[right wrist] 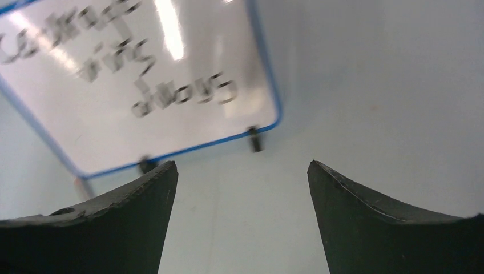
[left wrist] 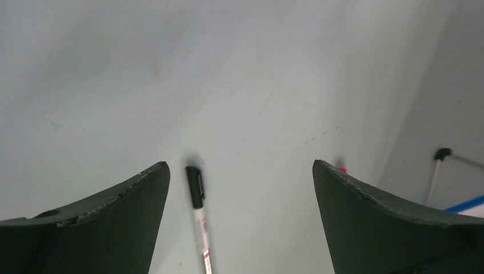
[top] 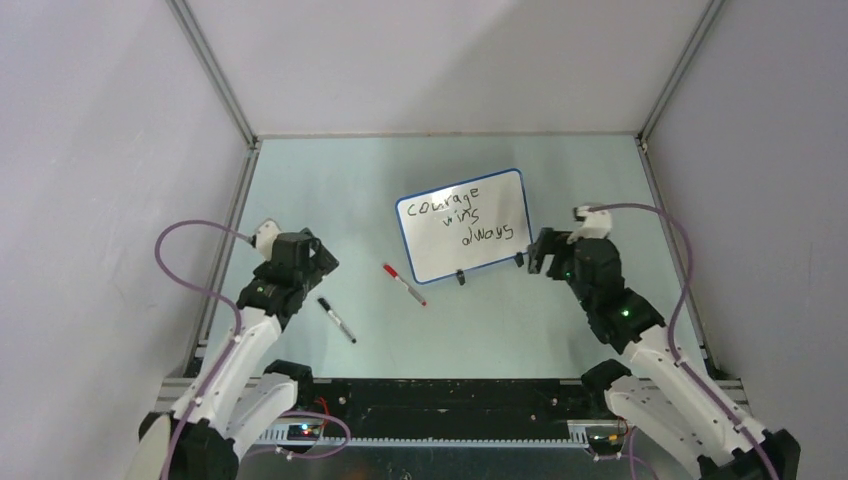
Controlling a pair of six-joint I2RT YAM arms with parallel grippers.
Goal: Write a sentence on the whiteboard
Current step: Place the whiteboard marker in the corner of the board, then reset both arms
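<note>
On the pale table (top: 300, 190), grey walls (top: 420, 60) — whiteboard (top: 445, 255), left end effector (left wrist: 241, 171), right end effector (right wrist: 242, 168) both released.

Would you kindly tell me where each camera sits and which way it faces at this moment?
Top external: above and behind the arms, looking down on the table, whiteboard, black marker and red-capped marker; both arms show, with left claw and right claw.
Left wrist: on the left arm, facing down at the black marker; its open claw frames the view.
Right wrist: on the right arm, facing the whiteboard's sentence; its open claw shows.
Shared: top and right wrist both see the whiteboard.
</note>
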